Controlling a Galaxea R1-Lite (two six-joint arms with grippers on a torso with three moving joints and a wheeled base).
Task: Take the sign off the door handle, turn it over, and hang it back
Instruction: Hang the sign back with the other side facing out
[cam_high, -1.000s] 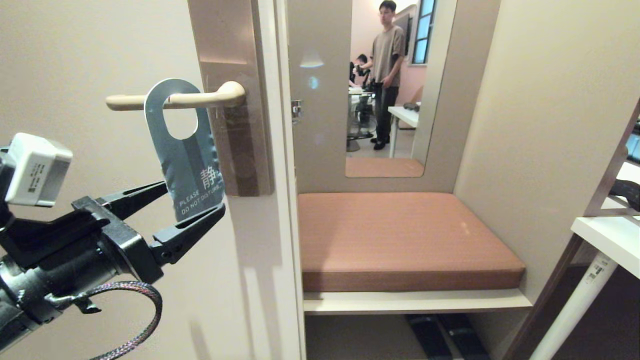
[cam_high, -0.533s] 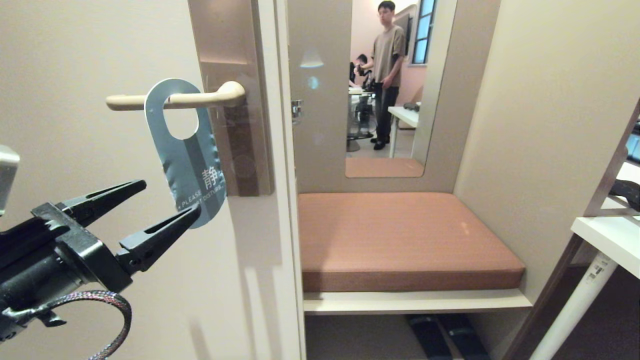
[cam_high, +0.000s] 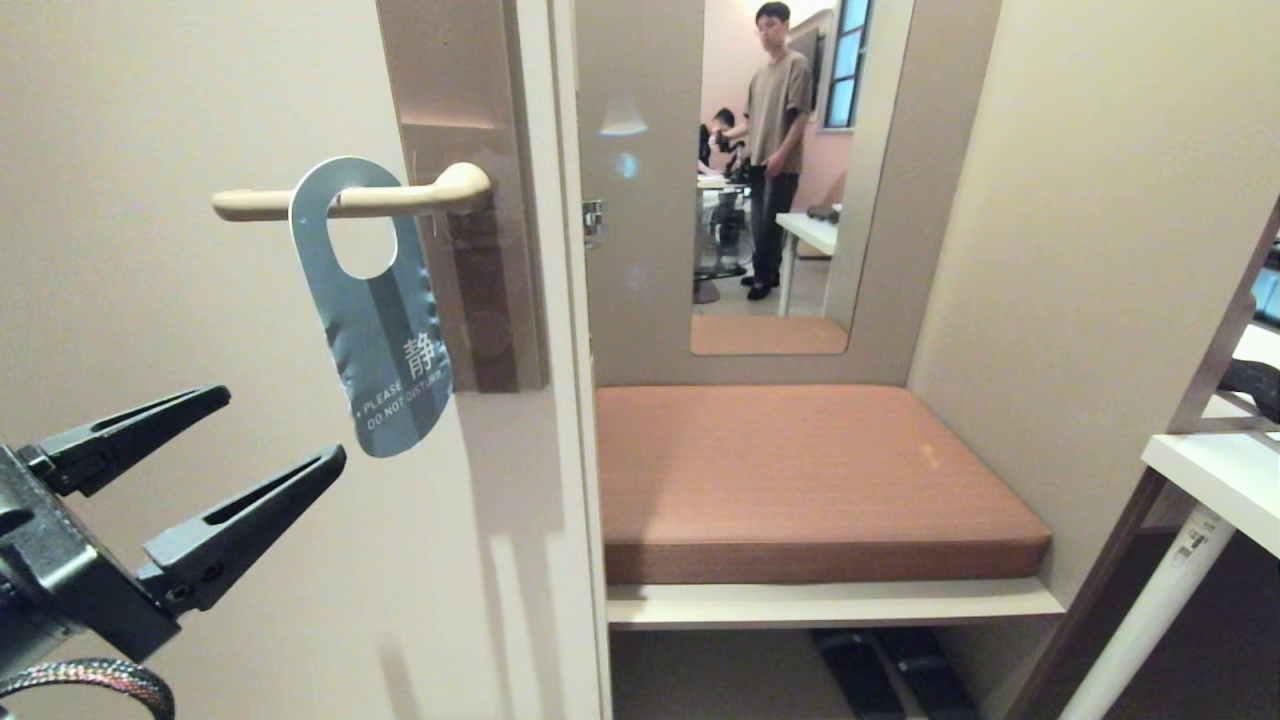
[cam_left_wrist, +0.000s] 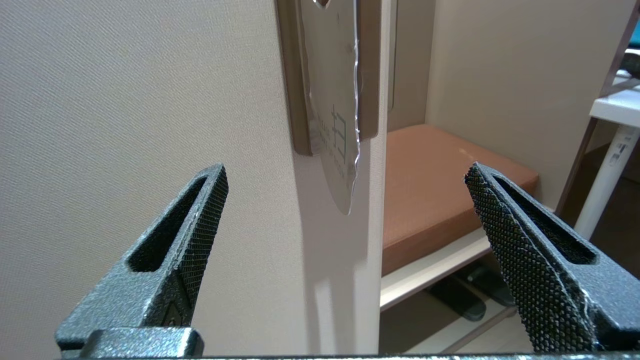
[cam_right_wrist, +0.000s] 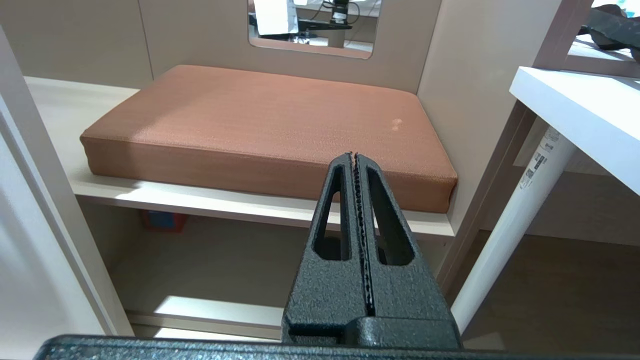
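The sign (cam_high: 383, 330) hangs by its oval hole on the cream door handle (cam_high: 340, 201), slate-blue "DO NOT DISTURB" face outward, free of any grip. In the left wrist view the sign (cam_left_wrist: 332, 125) shows at a slant in front of the brownish backplate (cam_left_wrist: 292, 90). My left gripper (cam_high: 282, 427) is open, low at the left and clear of the sign's lower end; between its fingers (cam_left_wrist: 345, 180) there is nothing. My right gripper (cam_right_wrist: 354, 155) is shut on nothing, parked low and pointing at the bench, outside the head view.
The door's edge (cam_high: 560, 400) stands just right of the backplate (cam_high: 470, 200). Beyond it are a brown bench cushion (cam_high: 800, 480), a mirror (cam_high: 790, 170) reflecting a standing person, and a white table (cam_high: 1220, 480) with a slanted leg at the right.
My left gripper came away from the sign's lower end, opened a little wider and drew back down and to the left. The sign stays hanging on the handle.
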